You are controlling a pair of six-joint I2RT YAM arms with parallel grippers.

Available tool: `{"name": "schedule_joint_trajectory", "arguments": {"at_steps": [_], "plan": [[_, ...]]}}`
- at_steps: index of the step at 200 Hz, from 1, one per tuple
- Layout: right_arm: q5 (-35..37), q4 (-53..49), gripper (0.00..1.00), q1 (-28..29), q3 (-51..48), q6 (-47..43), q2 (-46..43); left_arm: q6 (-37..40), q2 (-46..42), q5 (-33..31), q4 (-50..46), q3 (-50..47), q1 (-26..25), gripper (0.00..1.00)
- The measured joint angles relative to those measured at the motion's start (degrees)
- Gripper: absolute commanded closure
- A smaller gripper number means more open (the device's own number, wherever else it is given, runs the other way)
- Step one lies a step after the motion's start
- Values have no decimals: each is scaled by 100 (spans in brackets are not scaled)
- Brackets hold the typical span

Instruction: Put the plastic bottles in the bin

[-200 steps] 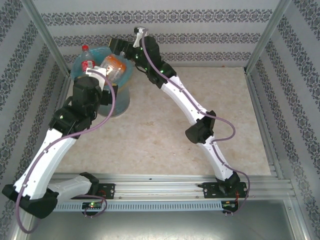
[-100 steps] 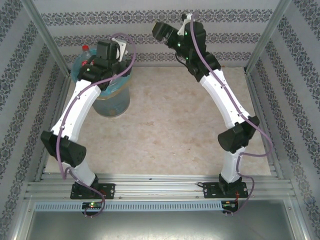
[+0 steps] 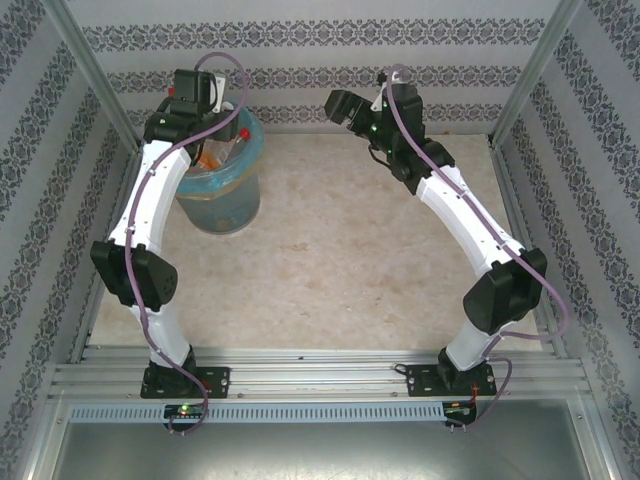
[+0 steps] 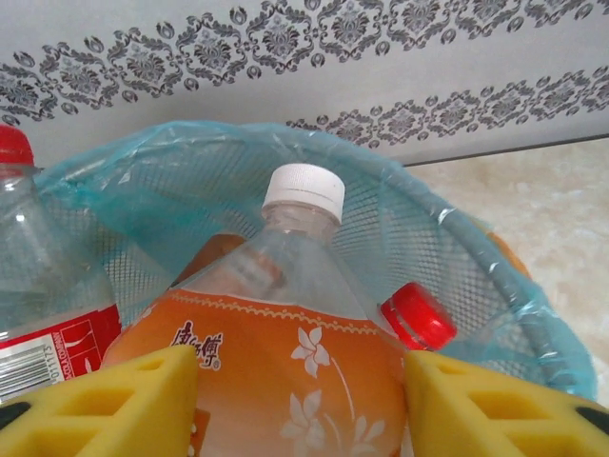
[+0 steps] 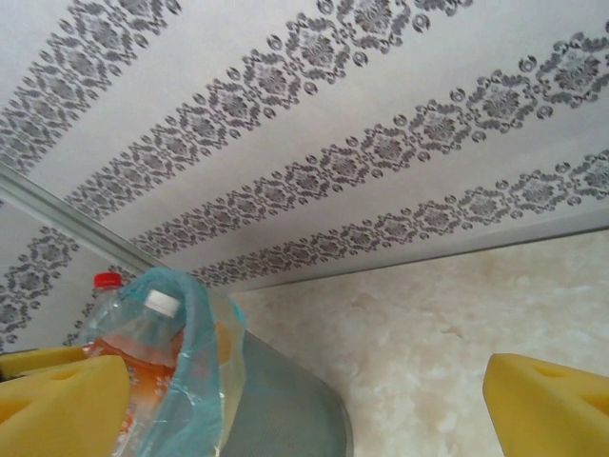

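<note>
**Overhead and wrist views of the two-arm station.** At the far left corner of the pale marbled desk (image 3: 350,250) you find the round translucent bin lined with a light blue plastic bag (image 3: 228,205). It stands upright, close to the patterned back wall (image 3: 320,40).

Your left arm (image 3: 150,220) rises from its base and bends over the bin's rim, so your left claw (image 4: 300,390) hangs above the opening. In the left wrist view, a clear plastic bottle with an orange flowered label and a white cap (image 4: 285,333) stands upright between the claw's two yellow foam pads (image 4: 105,405). No gap shows on either side of this orange-labelled bottle, yet you cannot tell whether the pads are squeezing it or merely flanking it.

Just to the bottle's right, the red cap of a second bottle (image 4: 419,316) pokes up against the bag's mesh-textured wall. To its left stands a clear bottle with a red cap and a red-and-white label (image 4: 43,286). All three sit within the bag's rim.

Your right arm (image 3: 470,220) arches over the right half of the desk. It holds your right claw (image 3: 340,103) raised near the back wall, well apart from the bin and to its right. In the right wrist view, that claw's pads (image 5: 547,405) stand wide apart with nothing between them, so it is open. The bin shows at the lower left of that view.
</note>
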Motion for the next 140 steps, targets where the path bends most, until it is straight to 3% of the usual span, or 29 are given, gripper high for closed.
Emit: {"name": "schedule_joint_trajectory", "arguments": {"at_steps": [54,86,140], "plan": [[0,221,4,0,-164,20,-101,-70,-737,7,374,-1012,31,45],[0,245,4,17,-254,42,-107,-155,-1141,127,520,-1589,105,26],[0,282,4,92,-251,46,-107,-284,-925,584,625,-1410,269,23]]}}
